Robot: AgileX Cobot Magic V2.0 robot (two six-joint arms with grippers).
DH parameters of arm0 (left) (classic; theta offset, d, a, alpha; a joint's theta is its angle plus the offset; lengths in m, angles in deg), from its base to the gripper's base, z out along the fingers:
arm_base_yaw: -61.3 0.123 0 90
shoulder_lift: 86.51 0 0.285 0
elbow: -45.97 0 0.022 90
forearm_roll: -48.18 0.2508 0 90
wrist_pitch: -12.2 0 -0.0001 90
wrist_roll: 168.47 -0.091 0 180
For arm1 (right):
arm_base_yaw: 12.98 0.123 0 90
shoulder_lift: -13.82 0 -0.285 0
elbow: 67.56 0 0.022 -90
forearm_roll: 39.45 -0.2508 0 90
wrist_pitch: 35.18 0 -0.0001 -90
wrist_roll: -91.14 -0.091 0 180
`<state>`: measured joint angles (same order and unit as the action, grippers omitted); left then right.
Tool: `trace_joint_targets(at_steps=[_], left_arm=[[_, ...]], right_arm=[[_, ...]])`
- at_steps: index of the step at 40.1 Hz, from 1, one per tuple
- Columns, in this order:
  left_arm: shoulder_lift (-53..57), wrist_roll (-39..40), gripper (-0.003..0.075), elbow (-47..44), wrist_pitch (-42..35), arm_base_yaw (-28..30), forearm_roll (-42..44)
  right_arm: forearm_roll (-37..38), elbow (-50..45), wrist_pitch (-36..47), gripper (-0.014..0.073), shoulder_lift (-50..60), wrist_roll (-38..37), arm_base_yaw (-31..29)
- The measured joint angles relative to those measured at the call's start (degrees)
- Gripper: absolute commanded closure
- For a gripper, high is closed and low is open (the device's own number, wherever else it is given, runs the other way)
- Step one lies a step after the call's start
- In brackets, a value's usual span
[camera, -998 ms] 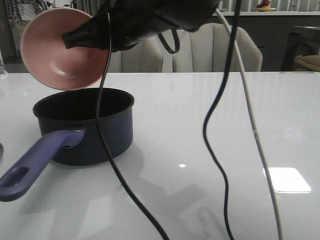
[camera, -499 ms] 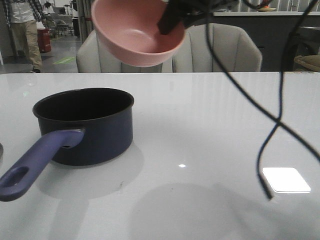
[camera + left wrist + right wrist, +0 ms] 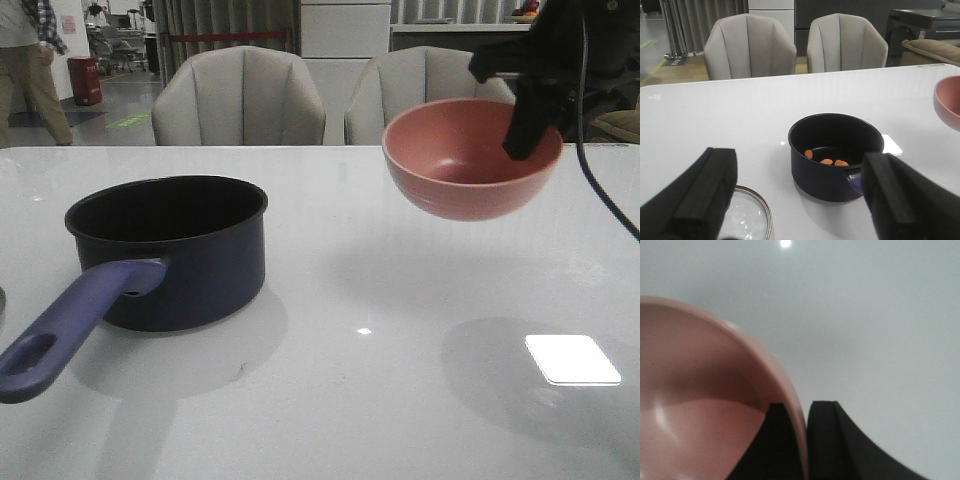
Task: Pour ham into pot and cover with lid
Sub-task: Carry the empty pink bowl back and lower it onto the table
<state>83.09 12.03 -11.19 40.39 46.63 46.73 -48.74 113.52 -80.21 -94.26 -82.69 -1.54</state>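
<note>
The right jaws (image 3: 528, 118) are clamped on the rim of the pink bowl (image 3: 470, 160), one finger inside the wall and one outside, as the right wrist view shows with the rim pinched between the two black pads (image 3: 826, 440). The bowl hangs upright in the air above the white desk (image 3: 400, 300), casting a shadow on the surface below it, and its inside looks bare.

The left jaws (image 3: 800, 200) stand wide apart and hold nothing. The pot (image 3: 834, 155) sits on the desk just beyond them, framed in the gap between the two fingers, with its purple-blue handle (image 3: 70, 325) pointing back toward them. The ham (image 3: 826, 159) lies on the pot's black floor as three small orange slices, close together. The lid (image 3: 747, 217) rests flat on the desk directly beneath the left jaws, beside the pot; only part of its glass and steel rim is visible. The bowl is well apart from the pot, on the right jaws' side.
</note>
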Motion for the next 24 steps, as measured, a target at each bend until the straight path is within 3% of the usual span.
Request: trace_joint_targets(at_steps=[9, 18, 24], left_arm=[[0.0, 0.0, 0.0168, 0.0, 0.0, 0.0, 0.0], [0.0, 0.0, 0.0168, 0.0, 0.0, 0.0, 0.0], [0.0, 0.0, 0.0168, 0.0, 0.0, 0.0, 0.0]], right_arm=[[0.0, 0.0, -2.54, 0.0421, -6.94, -0.09, -1.39], [0.12, 0.0, -1.67, 0.0183, -10.61, -0.09, -1.72], [0.35, 0.0, -1.67, 0.012, -11.27, -0.09, -1.72]])
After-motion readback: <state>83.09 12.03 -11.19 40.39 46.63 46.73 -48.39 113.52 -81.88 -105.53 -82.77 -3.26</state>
